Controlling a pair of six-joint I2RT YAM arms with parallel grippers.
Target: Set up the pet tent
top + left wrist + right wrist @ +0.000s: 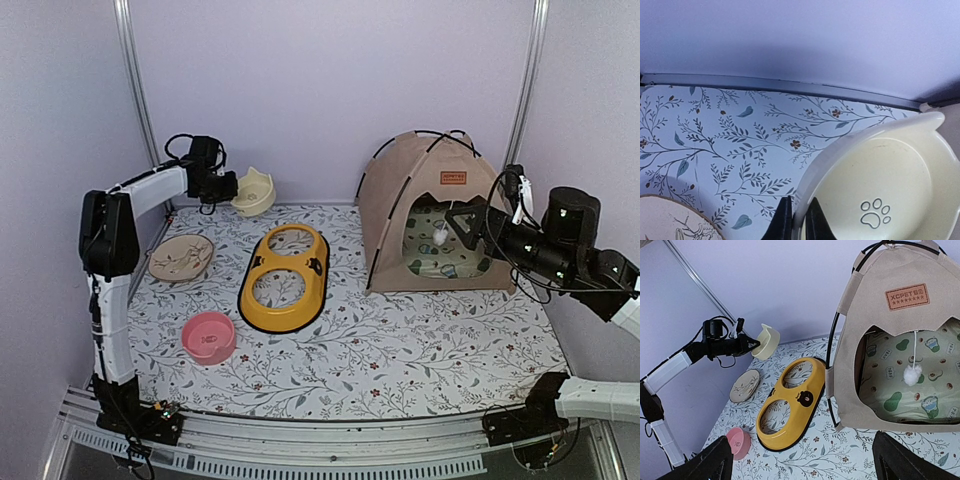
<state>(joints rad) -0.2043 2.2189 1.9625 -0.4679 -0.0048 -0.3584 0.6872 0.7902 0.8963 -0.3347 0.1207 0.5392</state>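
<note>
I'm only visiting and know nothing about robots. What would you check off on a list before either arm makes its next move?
1. The pet tent stands upright, poles crossed on top: ok.
2. The mat lies inside the tent: ok.
3. The left hand is shut on the rim of the cream bowl: ok.
4. The right hand is open, empty and faces the tent's opening: ok.
5. The yellow feeder lies apart from the tent: ok.
6. The tent's back corners sit flat on the table: cannot tell, they are hidden.
</note>
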